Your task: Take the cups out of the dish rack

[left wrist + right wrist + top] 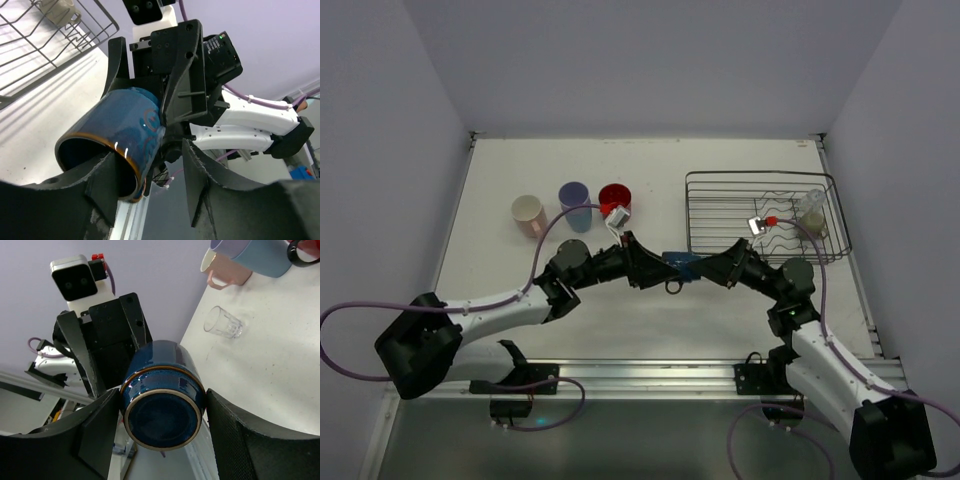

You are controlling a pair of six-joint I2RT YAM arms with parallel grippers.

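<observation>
A dark navy mug (680, 262) hangs on its side above the table between my two grippers. My right gripper (162, 405) is shut on the mug's base end (162, 390). My left gripper (150, 165) is open at the mug's mouth (115, 145): one finger (102, 187) is inside the rim and the other (210, 190) stands apart outside. The wire dish rack (760, 180) is at the right rear and holds an olive-grey cup (810, 212). Pink (527, 213), lavender-blue (574, 205) and red (615, 198) cups stand at the left rear.
A clear glass (223, 322) stands on the table near the pink mug (225, 270) and a light blue cup (265, 260). The rack's corner (50, 45) and the olive-grey cup (60, 10) show in the left wrist view. White walls enclose the table.
</observation>
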